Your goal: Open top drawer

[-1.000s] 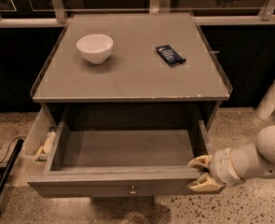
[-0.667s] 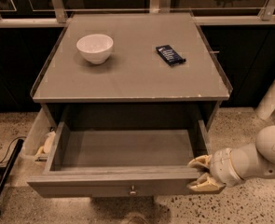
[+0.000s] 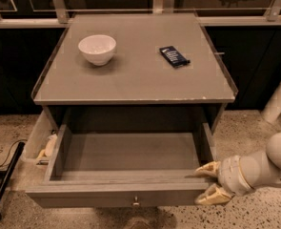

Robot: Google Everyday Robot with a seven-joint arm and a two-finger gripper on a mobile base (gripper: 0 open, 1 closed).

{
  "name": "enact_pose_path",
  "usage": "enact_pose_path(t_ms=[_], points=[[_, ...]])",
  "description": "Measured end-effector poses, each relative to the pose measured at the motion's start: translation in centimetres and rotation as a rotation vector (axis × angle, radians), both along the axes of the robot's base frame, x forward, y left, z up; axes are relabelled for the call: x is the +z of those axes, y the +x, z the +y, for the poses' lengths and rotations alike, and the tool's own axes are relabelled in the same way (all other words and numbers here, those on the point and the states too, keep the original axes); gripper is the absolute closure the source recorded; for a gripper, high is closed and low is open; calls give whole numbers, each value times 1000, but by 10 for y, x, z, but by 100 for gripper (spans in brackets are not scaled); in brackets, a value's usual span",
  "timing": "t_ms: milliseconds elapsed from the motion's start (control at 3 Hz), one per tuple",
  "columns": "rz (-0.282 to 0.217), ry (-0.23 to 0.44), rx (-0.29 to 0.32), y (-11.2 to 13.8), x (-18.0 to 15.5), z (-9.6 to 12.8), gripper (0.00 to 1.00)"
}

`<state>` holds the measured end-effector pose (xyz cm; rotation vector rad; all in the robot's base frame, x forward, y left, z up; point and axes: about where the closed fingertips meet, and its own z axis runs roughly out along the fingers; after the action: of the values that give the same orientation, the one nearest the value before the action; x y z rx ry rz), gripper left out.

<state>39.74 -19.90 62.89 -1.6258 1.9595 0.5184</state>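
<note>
Top drawer (image 3: 130,151) sitting pulled well out under tabletop (image 3: 135,78), knob (image 3: 136,200) at centre of front panel. Interior showing bare grey floor, nothing lying in it.

Gripper (image 3: 210,182) sitting at drawer's right front corner, fingers spread, straddling panel end; contact unclear.

Risk: finger catching corner on retreat, skewing drawer or nudging it shut. Further pulling risking drawer leaving runners.

Plastic bin standing at left of cabinet, holding pale object (image 3: 49,146). White bowl (image 3: 97,49) on tabletop looking empty; dark packet (image 3: 174,56) lying well apart.
</note>
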Motion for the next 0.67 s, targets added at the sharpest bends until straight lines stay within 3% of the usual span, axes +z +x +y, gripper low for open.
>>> enact_pose_path(t_ms=[333,667], points=[[0,1,1,-1,1,0,61],[1,-6,-7,-19,4,-7,85]])
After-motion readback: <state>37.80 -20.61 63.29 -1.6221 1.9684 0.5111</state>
